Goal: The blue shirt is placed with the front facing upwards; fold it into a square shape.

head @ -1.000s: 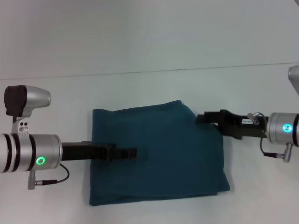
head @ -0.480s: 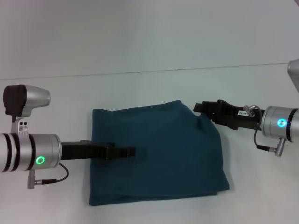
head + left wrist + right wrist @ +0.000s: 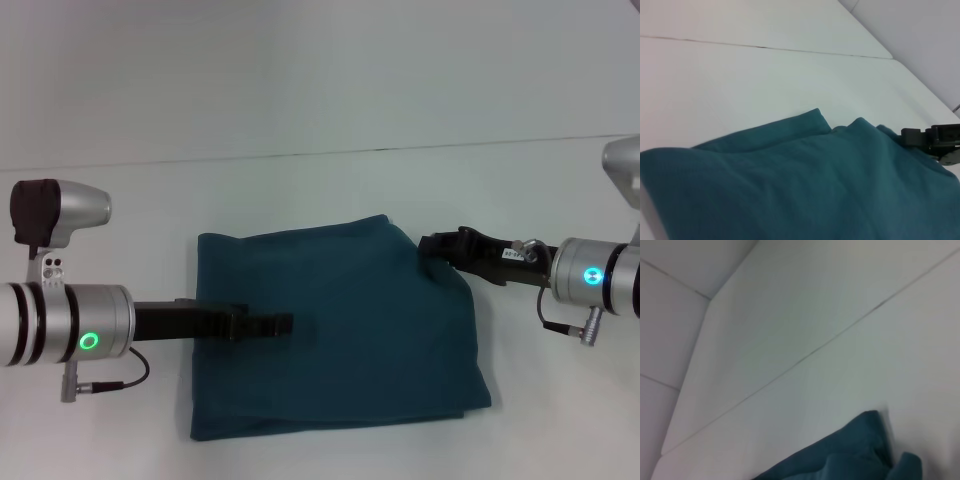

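The blue shirt [image 3: 340, 335] lies folded into a plain teal, roughly square bundle on the white counter [image 3: 320, 110]. The left claw [image 3: 282, 324], open, rests over its middle; the right claw [image 3: 428, 246] touches its far right corner, and whether it is apart or together cannot be told.

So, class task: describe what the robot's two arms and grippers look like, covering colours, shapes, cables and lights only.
Both arms end in silver metallic cylinders, each with a glowing ring light, green on the left, bluish-green on the right, and a thin dark cable looping beneath. The left gripper and right gripper are black and blocky. The left arm also has black bands and a rounded silver housing with a black cap above it.
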`<state>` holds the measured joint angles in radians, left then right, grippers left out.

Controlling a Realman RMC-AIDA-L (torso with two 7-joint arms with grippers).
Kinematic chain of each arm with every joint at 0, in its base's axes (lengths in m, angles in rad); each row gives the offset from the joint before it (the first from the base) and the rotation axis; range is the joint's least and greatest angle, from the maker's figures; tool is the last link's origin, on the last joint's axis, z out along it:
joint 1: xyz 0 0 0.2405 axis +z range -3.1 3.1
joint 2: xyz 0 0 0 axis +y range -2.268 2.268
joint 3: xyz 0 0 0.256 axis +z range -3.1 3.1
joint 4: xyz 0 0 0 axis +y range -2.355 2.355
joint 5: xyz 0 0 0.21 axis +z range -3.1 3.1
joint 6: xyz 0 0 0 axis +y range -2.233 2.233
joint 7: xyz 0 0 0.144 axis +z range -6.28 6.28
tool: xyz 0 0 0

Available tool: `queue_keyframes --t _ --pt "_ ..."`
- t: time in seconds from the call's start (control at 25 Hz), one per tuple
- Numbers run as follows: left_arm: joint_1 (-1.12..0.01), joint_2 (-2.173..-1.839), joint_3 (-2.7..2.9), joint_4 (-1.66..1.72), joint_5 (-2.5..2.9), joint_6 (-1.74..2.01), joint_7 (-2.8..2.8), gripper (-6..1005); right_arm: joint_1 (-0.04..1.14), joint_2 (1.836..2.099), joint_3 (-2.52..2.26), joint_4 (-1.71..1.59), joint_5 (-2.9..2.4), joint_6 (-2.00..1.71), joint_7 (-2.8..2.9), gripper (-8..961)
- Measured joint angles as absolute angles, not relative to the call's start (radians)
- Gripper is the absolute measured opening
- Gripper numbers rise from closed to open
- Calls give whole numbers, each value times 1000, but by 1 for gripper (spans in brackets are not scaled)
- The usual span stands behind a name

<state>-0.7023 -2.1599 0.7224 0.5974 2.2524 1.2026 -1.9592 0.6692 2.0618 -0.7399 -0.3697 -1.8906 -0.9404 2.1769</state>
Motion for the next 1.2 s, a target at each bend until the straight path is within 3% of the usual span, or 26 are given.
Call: queue_keyframes --t 0.48,1.2 --pt "-697 -2161 724 593 2252 1196 -1959 872 679 2083 -740 -376 -1835 -860 1995 12" --pt "-704 -2161 724 596 2245 1189 -1960 873 702 2075 -740 -427 -1781 -994 1895 68"
